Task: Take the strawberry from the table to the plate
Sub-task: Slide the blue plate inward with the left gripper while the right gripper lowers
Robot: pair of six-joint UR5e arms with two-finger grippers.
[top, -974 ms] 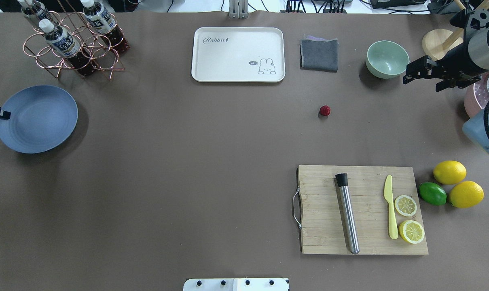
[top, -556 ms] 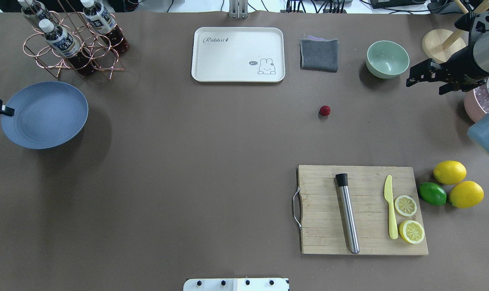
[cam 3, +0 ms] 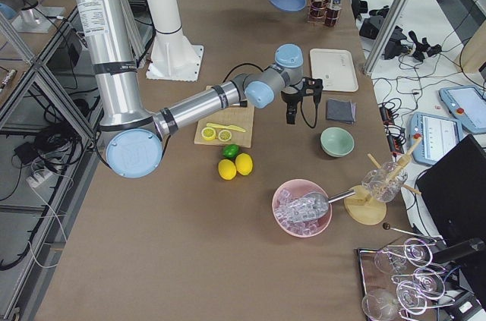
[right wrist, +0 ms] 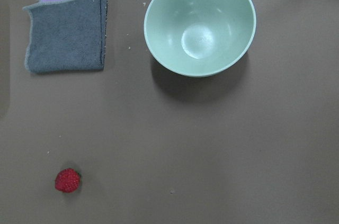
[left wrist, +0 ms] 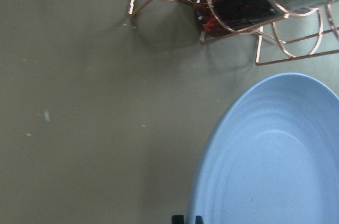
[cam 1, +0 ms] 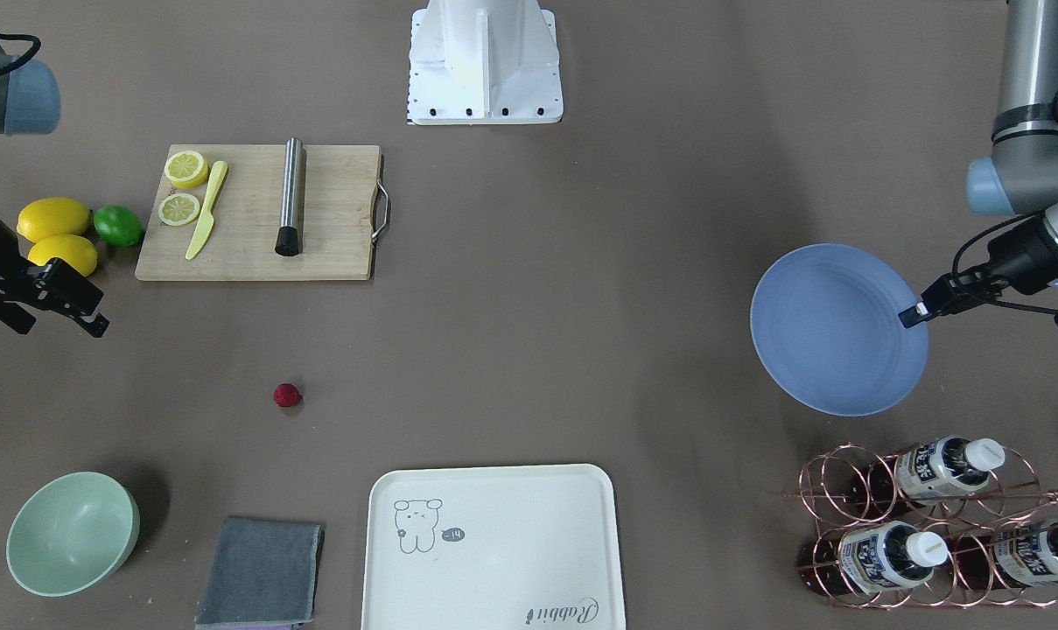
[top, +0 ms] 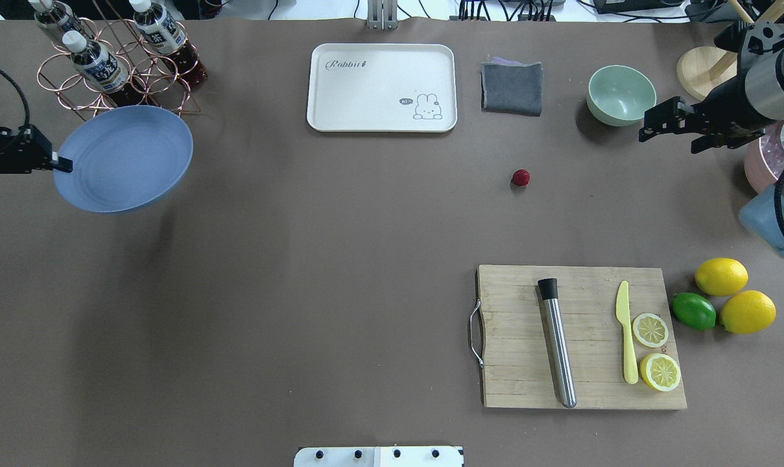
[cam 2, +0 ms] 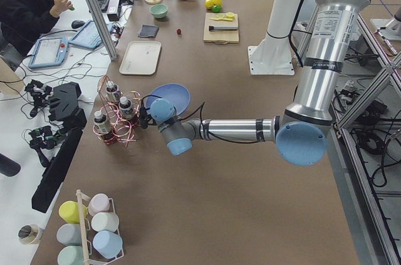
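Observation:
The strawberry [top: 521,177] [cam 1: 287,395] [right wrist: 68,180] is small and red and lies on the brown table [top: 301,259], right of centre. The blue plate [top: 122,159] [cam 1: 830,332] [left wrist: 275,160] hangs tilted above the table's left side, by the bottle rack. My left gripper [top: 61,163] [cam 1: 914,311] is shut on the plate's rim. Over the far right of the table my right gripper [top: 669,139] [cam 1: 56,322] hovers open and empty, beside the mint bowl and well to the right of the strawberry. Its fingers are out of the right wrist view.
A copper rack of bottles [top: 116,65] stands just behind the plate. The cream tray [top: 382,87], grey cloth [top: 511,87] and mint bowl [top: 620,94] line the far side. The cutting board [top: 515,337] with tools and lemon slices, plus lemons [top: 720,275], lies near right.
My left gripper has lifted the plate and carried it rightward and toward the bottle rack. The right gripper has shifted slightly left. The strawberry has not moved.

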